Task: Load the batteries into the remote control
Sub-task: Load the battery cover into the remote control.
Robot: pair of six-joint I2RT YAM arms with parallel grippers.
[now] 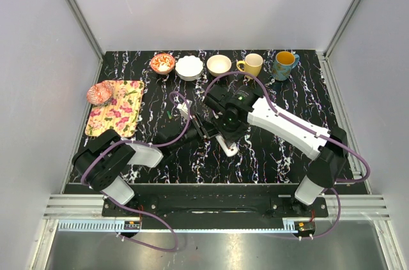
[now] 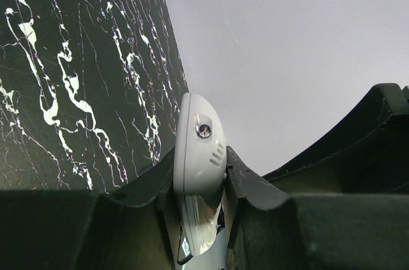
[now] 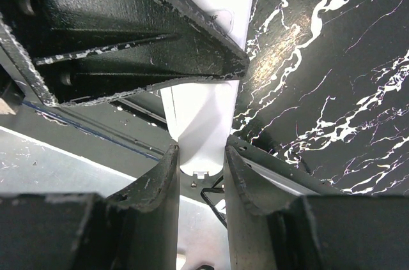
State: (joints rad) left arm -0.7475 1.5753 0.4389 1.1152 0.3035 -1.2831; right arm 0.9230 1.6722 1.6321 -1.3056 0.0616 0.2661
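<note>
The white remote control is held off the black marble table at its middle, with both grippers on it. My left gripper is shut on the remote's rounded end, which carries a small lens. My right gripper is shut on the remote's other end, and the left gripper's fingers show just above it. In the top view the left gripper and the right gripper meet close together and hide most of the remote. No batteries show in any view.
A small green tab lies on the table left of the grippers. Three bowls, a yellow mug and a blue mug line the back edge. A floral cloth with a pink ball lies at left.
</note>
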